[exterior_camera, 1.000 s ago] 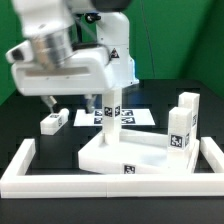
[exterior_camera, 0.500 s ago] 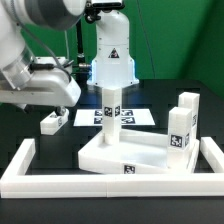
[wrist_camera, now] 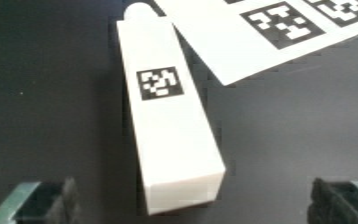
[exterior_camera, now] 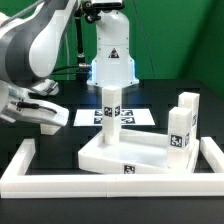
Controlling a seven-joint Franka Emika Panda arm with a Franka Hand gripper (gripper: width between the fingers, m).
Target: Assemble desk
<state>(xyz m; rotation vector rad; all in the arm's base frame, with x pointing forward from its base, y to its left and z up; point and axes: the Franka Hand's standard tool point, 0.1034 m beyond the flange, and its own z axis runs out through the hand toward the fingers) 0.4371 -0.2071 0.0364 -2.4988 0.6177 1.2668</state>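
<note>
The white tabletop lies inside the low fence. One white leg stands upright on its far left corner. Two more legs stand at its right side. A further leg lies flat on the dark table, tag up, beside the marker board. My gripper is open and hangs over this leg's near end, with one of its fingers on each side and clear of it. In the exterior view my gripper is low at the left and hides the lying leg.
The white angular fence runs round the front and both sides of the tabletop. The marker board lies flat behind the upright leg. The arm's base stands at the back.
The arm has swung from above the middle toward the exterior view's left and come down over the lying leg, which it now hides. The jaws have stayed open.
</note>
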